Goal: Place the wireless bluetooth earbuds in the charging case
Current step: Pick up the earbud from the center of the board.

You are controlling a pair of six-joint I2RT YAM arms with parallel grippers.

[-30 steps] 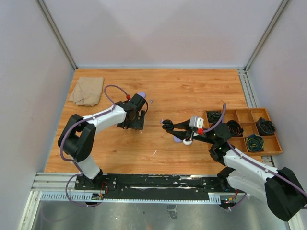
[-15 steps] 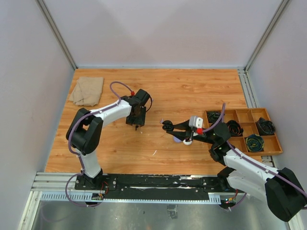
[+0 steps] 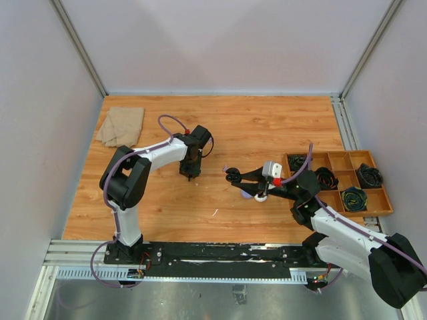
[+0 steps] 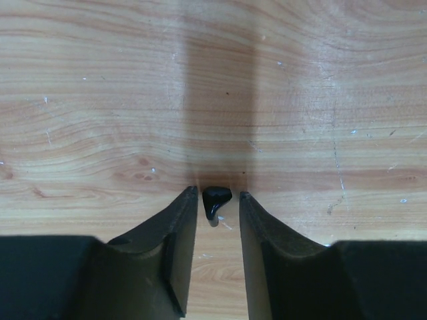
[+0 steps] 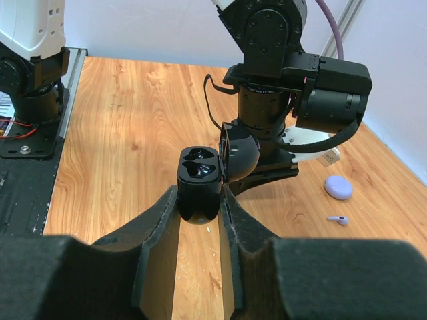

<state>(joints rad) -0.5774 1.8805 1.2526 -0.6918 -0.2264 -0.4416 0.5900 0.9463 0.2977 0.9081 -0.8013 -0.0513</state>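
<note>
Jaws on my left gripper [image 4: 217, 195] stood a little apart, one finger on each side of a black earbud [image 4: 216, 201] that lay on the bench [image 3: 267, 127]. A thin sliver of wood showed between the earbud and each finger. I pointed that gripper straight down, somewhat left of the bench's middle.

My right gripper [image 5: 200, 195] was clamped on the black charging case [image 5: 199, 170], held above the bench near its middle. The case's lid [image 5: 241, 157] was swung open and its two sockets faced up.

From my right wrist, the left arm's wrist stood directly beyond the open case and blocked much of the view past it. It also hid part of a white thing [image 5: 313, 143] that I could not make out. Beside that, on the wood, lay a closed pale purple case [image 5: 338, 187], with a pale purple earbud [image 5: 339, 219] near it.

A tan cloth [image 3: 121, 125] sat crumpled in the far left corner. By the right edge sat a wooden tray [image 3: 347, 162], with coiled black cables [image 3: 368, 175] in several of its compartments.
</note>
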